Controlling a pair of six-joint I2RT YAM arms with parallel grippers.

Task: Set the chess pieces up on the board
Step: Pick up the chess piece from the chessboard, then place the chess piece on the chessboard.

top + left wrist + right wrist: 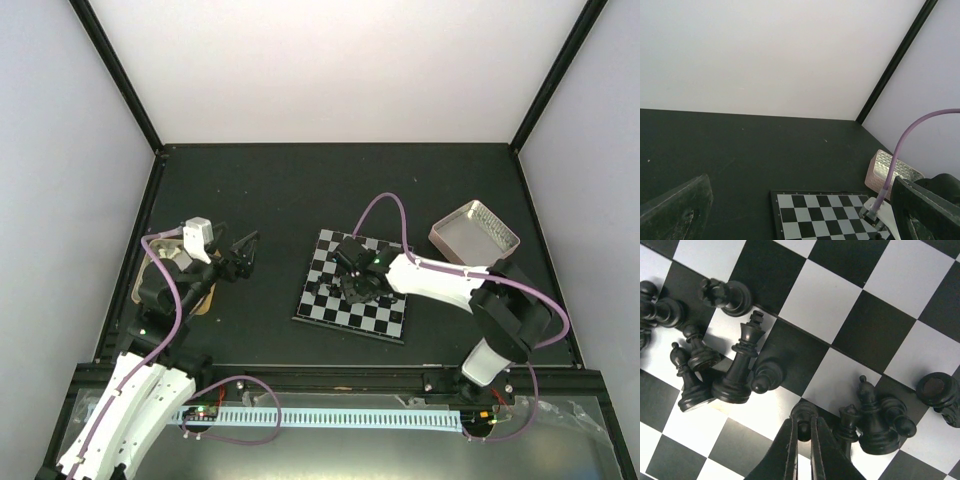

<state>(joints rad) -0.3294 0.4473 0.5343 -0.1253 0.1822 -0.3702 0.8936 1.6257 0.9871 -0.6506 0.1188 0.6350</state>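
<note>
The board (330,300) of black and pale checks lies at the table's middle. Several black chess pieces (357,287) crowd its centre. In the right wrist view some stand, like a pawn, and some lie flat, like a king. My right gripper (802,426) is low over the board, shut on a small black pawn (804,412) by its upper part. My left gripper (241,257) hangs open and empty left of the board. Its fingers (677,207) show far apart in the left wrist view, with the board's far corner (812,207) between them.
A pink-rimmed metal tray (476,233) stands right of the board; it also shows in the left wrist view (887,170). A tan wooden-rimmed tray (143,287) lies under the left arm. A purple cable (385,205) loops over the board's far edge.
</note>
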